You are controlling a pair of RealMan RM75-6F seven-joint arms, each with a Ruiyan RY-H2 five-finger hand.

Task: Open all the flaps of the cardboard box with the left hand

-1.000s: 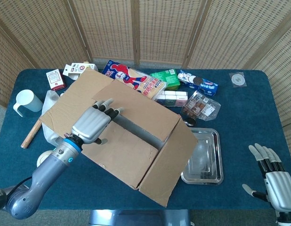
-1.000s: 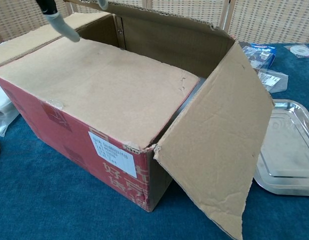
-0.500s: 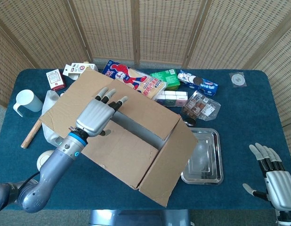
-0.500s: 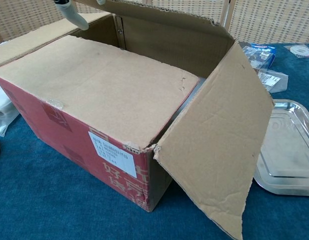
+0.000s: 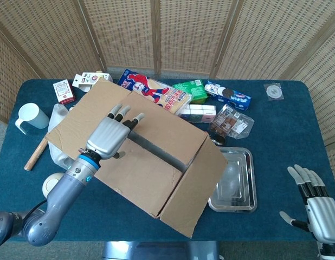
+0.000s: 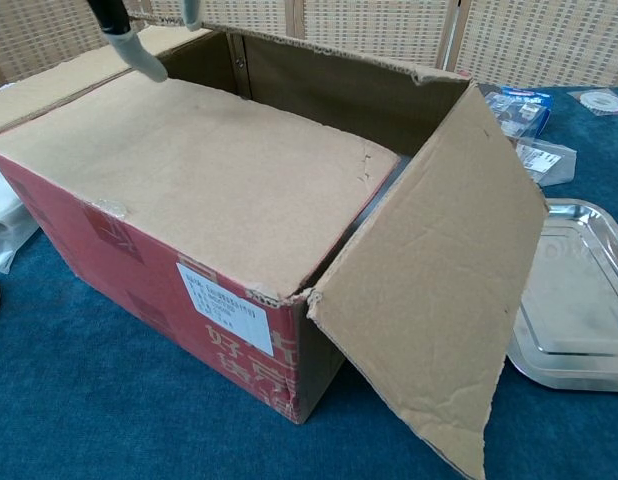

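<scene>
over the cardboard box [image 5: 140, 157], left hand [image 5: 109, 136] spreads its fingers, gripping nothing.

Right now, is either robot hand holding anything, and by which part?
Nothing is held. The left robot hand lies over the cardboard box with fingers extended at the flaps' gap. The right robot hand is open, off the box.

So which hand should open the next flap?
Left. The left hand is already over the box, fingers at the gap by the closed flap. The right hand sits off at the table's near corner.
</scene>
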